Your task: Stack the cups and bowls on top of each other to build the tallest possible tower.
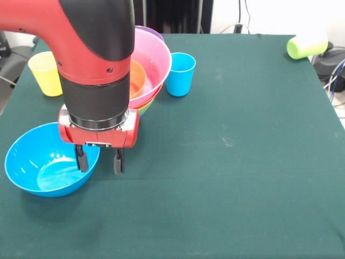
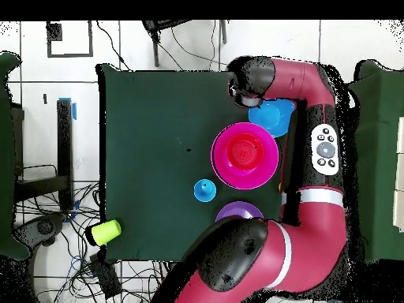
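Nearest the camera in the front view, a light blue glossy plastic bowl (image 1: 48, 162) sits alone on the dark green table (image 1: 232, 162) at near left, not yet stacked. The black two-finger gripper (image 1: 99, 161) on the red and black arm (image 1: 97, 48) hangs at that bowl's right rim, fingers spread fully with both outside the bowl; nothing lifted, and whether they touch the rim is unclear. Behind it, partly hidden by the arm, is the tower (image 1: 151, 70): a large pink bowl (image 1: 156, 56) on top with an orange bowl (image 1: 136, 78) inside it, a lime green rim showing under it. A purple bowl (image 2: 238, 212) shows just behind. A light blue tapered plastic cup (image 1: 179, 74) stands just right of the tower, a yellow cup (image 1: 46, 73) at far left, and a lime green cup (image 1: 304, 46) lies on its side at the far right corner. My read: partly done; blue bowl and three cups are left.
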